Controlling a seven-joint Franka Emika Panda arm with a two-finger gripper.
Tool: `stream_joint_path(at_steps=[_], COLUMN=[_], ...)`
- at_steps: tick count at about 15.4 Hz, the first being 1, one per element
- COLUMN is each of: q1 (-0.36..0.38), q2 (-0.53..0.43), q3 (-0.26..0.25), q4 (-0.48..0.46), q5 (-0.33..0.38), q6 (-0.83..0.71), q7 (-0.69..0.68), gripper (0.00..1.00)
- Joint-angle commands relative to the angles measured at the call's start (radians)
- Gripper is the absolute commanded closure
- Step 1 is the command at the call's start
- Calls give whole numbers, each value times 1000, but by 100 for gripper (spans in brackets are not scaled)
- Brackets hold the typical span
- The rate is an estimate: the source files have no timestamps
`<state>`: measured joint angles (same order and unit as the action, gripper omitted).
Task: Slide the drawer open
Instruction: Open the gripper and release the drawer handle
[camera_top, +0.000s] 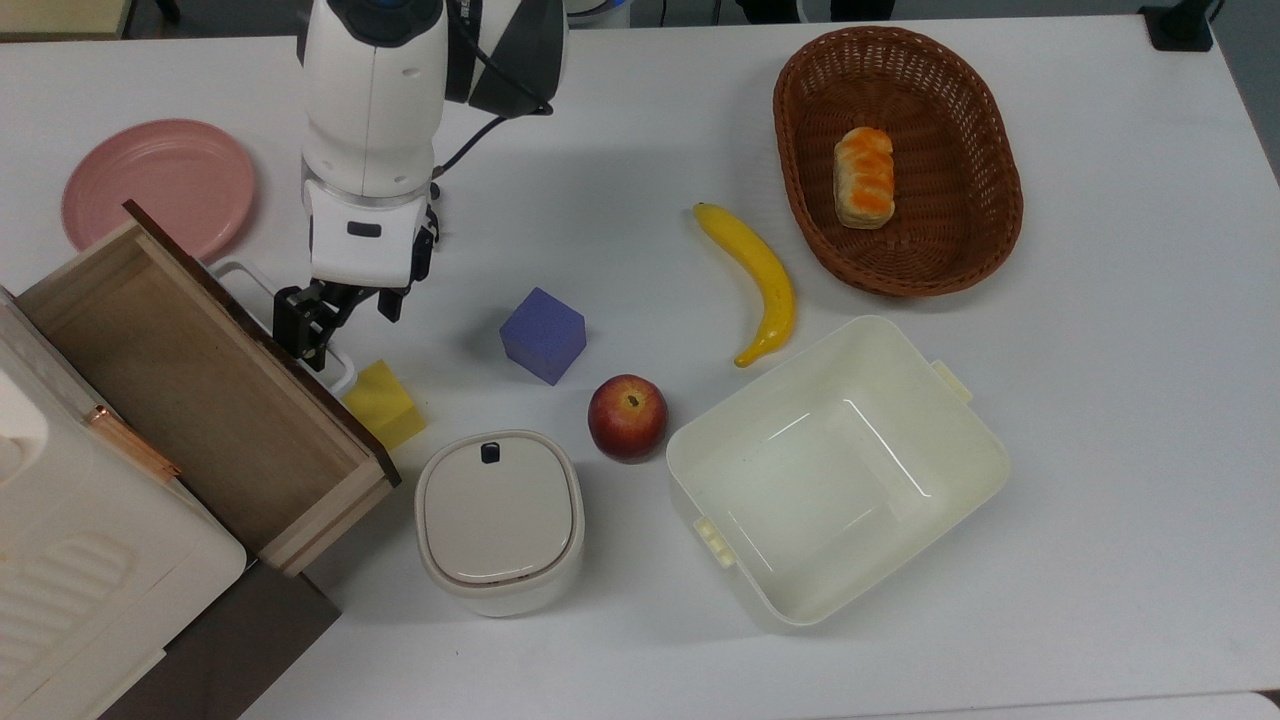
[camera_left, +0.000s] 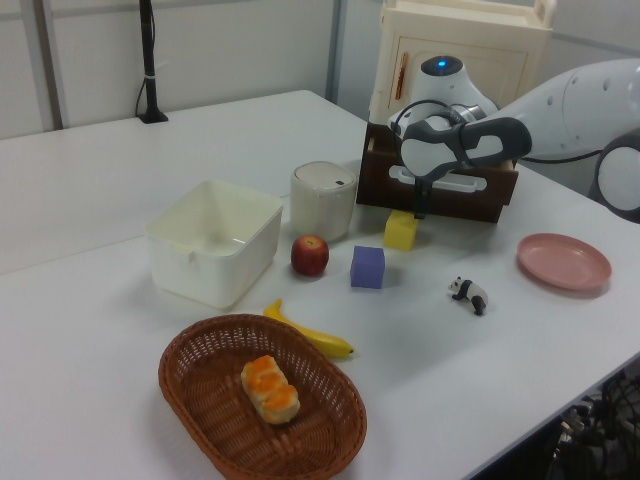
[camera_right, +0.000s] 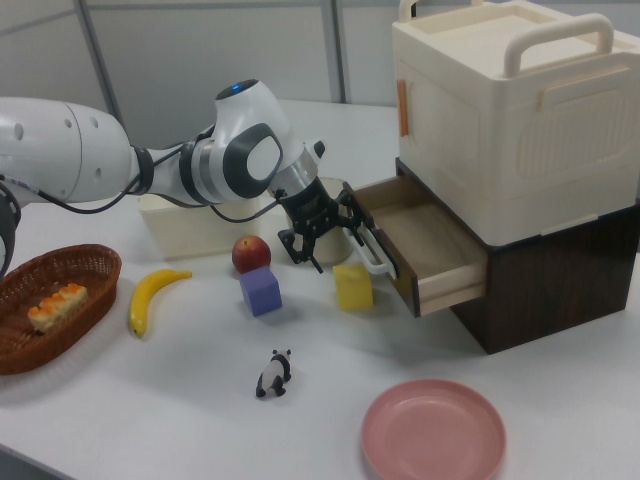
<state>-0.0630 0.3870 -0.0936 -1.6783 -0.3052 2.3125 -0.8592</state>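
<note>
- At the top view's left: drawer (camera_top: 190, 400) pulled well out of the dark cabinet (camera_right: 560, 280), plywood inside bare.
- Just right of its front panel: gripper (camera_top: 335, 318), fingers spread around the white loop handle (camera_top: 250, 280).
- Near the gripper: yellow block (camera_top: 385, 403).
- Further right: purple cube (camera_top: 543, 335), apple (camera_top: 627, 416), cream tub (camera_top: 835, 470).

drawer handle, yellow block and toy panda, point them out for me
drawer handle (camera_right: 372, 251), right view, on the white loop's outer bar.
yellow block (camera_top: 385, 404), top view, on its top face.
toy panda (camera_right: 273, 374), right view, on its body.
</note>
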Motion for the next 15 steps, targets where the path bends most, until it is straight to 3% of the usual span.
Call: stream_joint_path(at_steps=[1, 15], q1=[-9, -1], q2=[-22, -71], q3=[8, 12], q4=[2, 29], q5=[14, 31], q6=[-18, -31], q7=[-9, -8], gripper=[10, 12])
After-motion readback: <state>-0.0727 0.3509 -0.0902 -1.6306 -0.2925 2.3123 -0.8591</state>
